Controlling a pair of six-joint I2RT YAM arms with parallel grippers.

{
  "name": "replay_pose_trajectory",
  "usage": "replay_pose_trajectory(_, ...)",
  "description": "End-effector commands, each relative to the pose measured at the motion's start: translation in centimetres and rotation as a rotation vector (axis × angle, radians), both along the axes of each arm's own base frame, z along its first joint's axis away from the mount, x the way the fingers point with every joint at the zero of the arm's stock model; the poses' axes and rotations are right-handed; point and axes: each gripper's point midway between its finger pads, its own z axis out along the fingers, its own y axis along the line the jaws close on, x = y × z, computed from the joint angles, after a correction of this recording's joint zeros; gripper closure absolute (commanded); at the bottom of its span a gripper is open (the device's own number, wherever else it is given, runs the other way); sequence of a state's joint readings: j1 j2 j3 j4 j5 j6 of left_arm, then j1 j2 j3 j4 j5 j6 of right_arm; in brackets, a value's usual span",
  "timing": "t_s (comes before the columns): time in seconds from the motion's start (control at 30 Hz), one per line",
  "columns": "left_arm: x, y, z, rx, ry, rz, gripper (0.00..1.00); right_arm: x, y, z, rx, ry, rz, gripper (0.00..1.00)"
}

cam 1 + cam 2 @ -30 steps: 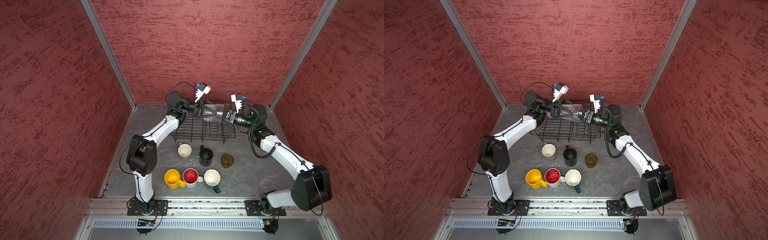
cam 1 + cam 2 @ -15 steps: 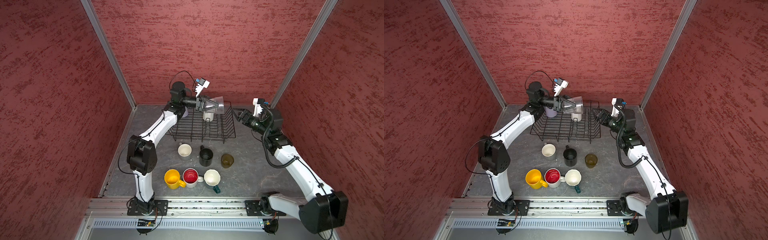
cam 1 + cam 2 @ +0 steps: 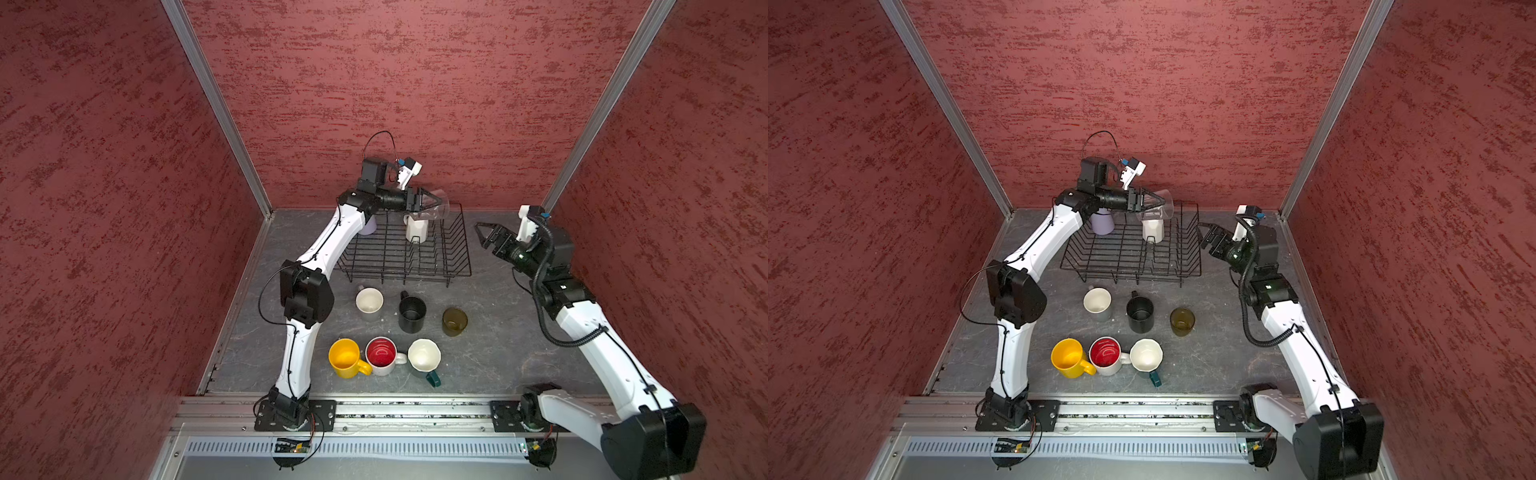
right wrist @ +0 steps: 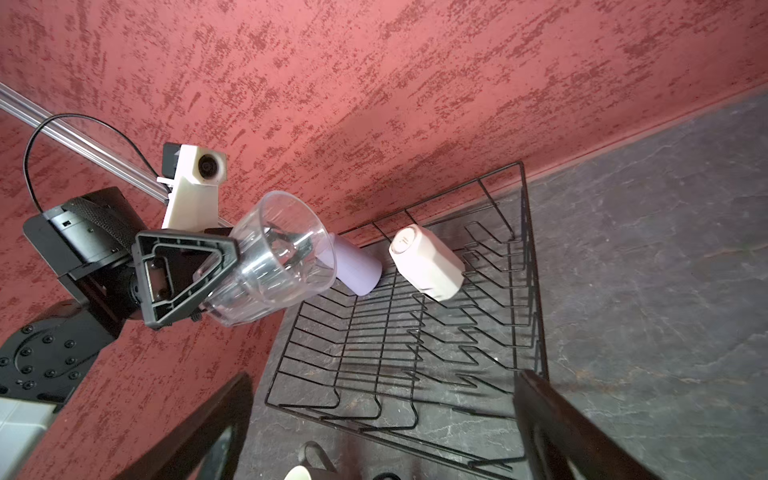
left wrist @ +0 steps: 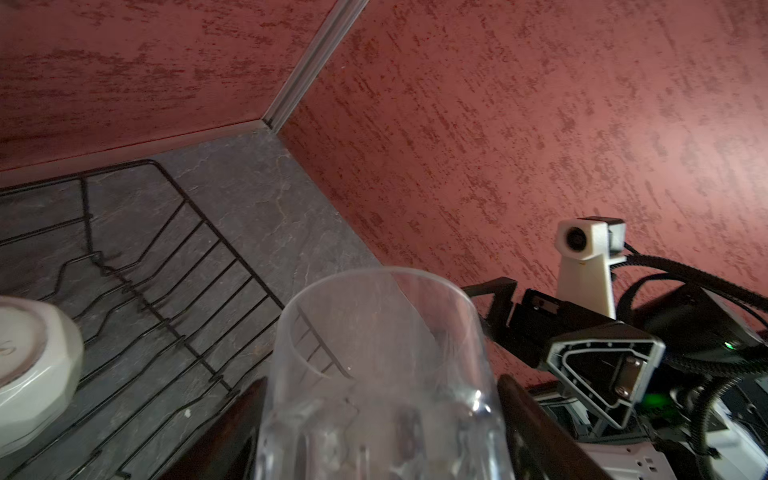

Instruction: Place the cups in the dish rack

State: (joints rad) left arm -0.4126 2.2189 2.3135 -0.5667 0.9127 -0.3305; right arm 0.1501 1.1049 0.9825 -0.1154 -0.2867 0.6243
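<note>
The left gripper (image 3: 436,203) was closed across the lower body of the clear glass (image 4: 291,257), holding it on its side in the air with its mouth turned towards the other arm. The glass hung above the back edge of the dish rack (image 3: 403,274), close over a white cup (image 3: 417,230) that stood mouth-down inside the rack at the middle of that back edge. A lavender cup (image 3: 1102,222) stood the same way in the rack's back left corner. The right gripper (image 3: 480,235) was spread wide and held nothing, raised just off the rack's right side. Six cups waited on the table (image 3: 490,340) in front of the rack. Nearer the rack were a grey cup (image 3: 369,300), a black mug (image 3: 412,311) and an amber glass (image 3: 454,321). Nearer the table's front edge were a yellow mug (image 3: 344,357), a red-lined mug (image 3: 381,353) and a teal-handled cup (image 3: 424,355). The step in hand looked like the placing of the third cup. The next move seemed to call for rolling the wrist until the glass faced down. The arm would then need to lower it into the free wires right of the white cup, clear of the prongs, before the jaws let go. The empty right gripper seemed best placed to fetch the amber glass.
</note>
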Motion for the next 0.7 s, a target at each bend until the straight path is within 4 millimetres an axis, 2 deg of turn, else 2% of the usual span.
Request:
replay_pose_trajectory(0.0,0.7,0.7,-2.1,0.118,0.036,0.076,1.00,-0.1,-0.8,-1.1,-0.043,0.027,-0.027,0.01)
replay_pose_trajectory(0.3,2.0,2.2,-6.5,0.301,0.076,0.170,1.00,-0.2,-1.2,-2.3,-0.088,0.053,-0.034,0.01)
replay_pose_trajectory(0.67,0.6,3.6,-10.9,0.477,0.159,0.188,1.00,-0.1,-0.8,-3.4,-0.085,0.073,-0.012,0.01)
